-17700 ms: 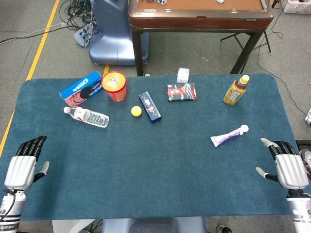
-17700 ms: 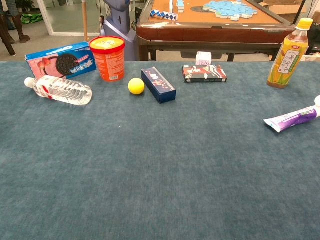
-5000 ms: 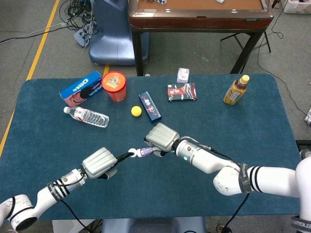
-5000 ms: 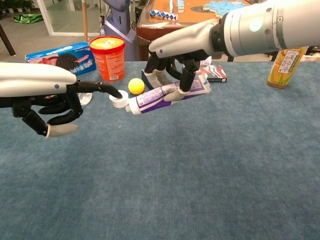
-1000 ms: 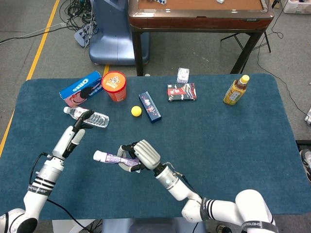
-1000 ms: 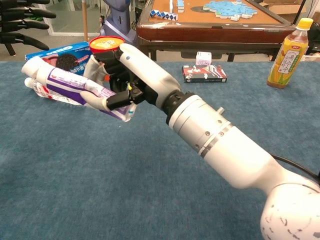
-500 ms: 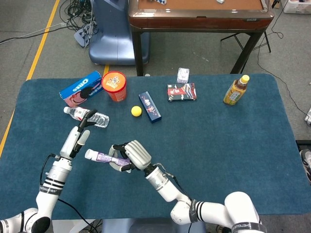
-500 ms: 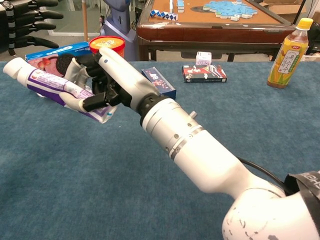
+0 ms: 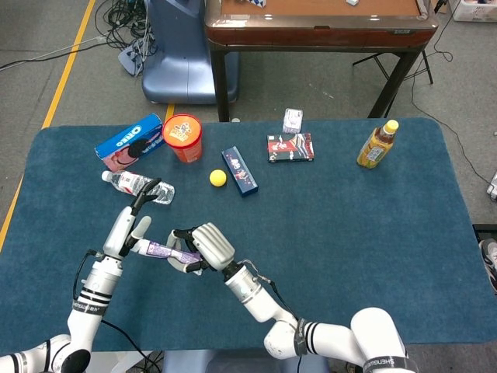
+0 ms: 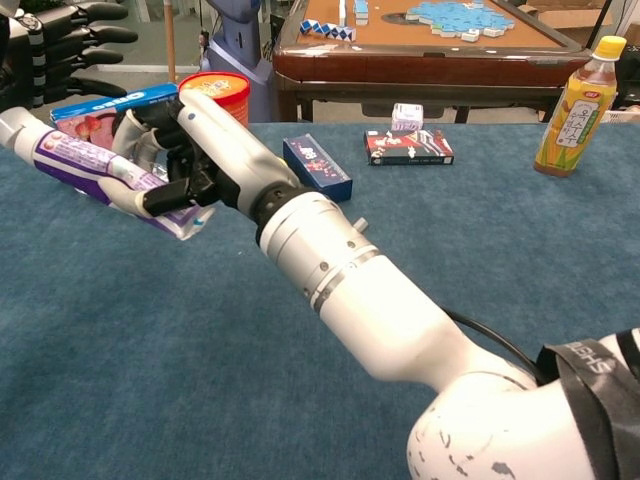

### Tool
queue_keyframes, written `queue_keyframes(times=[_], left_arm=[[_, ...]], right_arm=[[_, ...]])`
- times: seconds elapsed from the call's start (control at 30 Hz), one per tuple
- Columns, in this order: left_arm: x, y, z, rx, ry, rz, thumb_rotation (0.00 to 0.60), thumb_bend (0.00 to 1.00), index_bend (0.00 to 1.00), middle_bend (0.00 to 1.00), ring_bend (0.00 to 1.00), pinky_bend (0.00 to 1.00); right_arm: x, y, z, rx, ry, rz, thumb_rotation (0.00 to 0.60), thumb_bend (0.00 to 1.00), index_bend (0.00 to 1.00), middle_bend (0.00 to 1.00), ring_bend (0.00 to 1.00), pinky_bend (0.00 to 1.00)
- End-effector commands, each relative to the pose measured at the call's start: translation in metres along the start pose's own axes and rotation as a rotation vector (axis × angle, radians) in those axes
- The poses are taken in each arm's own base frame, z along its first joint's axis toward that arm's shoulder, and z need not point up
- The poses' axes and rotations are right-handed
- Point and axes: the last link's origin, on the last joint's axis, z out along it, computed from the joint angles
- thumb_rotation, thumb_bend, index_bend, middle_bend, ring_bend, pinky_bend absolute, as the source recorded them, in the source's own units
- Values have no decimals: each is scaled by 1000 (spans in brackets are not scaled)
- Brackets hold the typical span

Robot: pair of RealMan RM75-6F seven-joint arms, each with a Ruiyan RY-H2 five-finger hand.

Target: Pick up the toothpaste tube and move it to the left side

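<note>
The toothpaste tube (image 9: 161,250), white and purple with a white cap, hangs above the left part of the blue table. My right hand (image 9: 203,246) grips it around its flat end, with the cap end pointing left. In the chest view the tube (image 10: 75,160) slants up to the left out of the right hand (image 10: 185,150). My left hand (image 9: 132,221) is right beside the cap end with its fingers straight and apart, holding nothing. In the chest view the left hand (image 10: 62,50) shows at the top left, just behind the cap.
A water bottle (image 9: 140,186) lies just beyond the left hand, with an Oreo box (image 9: 128,142) and an orange cup (image 9: 182,137) behind it. A yellow ball (image 9: 217,178), blue box (image 9: 239,171), red-black box (image 9: 290,147) and tea bottle (image 9: 378,144) stand further right.
My right hand has carried the tube further left. The left hand has moved nearer to the tube's cap end, fingers still apart.
</note>
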Motion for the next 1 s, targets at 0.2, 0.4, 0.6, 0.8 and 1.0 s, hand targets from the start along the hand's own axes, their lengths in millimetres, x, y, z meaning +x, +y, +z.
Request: queue_keyframes(times=[0.2, 0.4, 0.6, 0.8, 1.0], left_arm=[[-9, 1, 3, -6, -18, -7, 0, 73, 0, 31, 0, 110], [-14, 0, 5, -12, -13, -8, 0, 69, 0, 30, 0, 102], [-17, 2, 7, -13, -15, -29, 0, 68, 0, 24, 0, 102], [-19, 3, 8, -7, -21, -63, 0, 69, 0, 24, 0, 102], [-20, 5, 10, -7, -22, -81, 0, 68, 0, 24, 0, 102]], right_arm=[[-3, 1, 4, -10, 18, 6, 600, 657, 958, 882, 762, 681], [-4, 1, 7, -13, 36, 15, 600, 657, 964, 892, 772, 682], [-8, 0, 9, -11, 51, 17, 600, 658, 971, 895, 775, 682], [-7, -2, 11, 1, 57, 19, 600, 658, 974, 899, 778, 682], [-8, -2, 12, 5, 57, 19, 600, 658, 976, 903, 782, 682]])
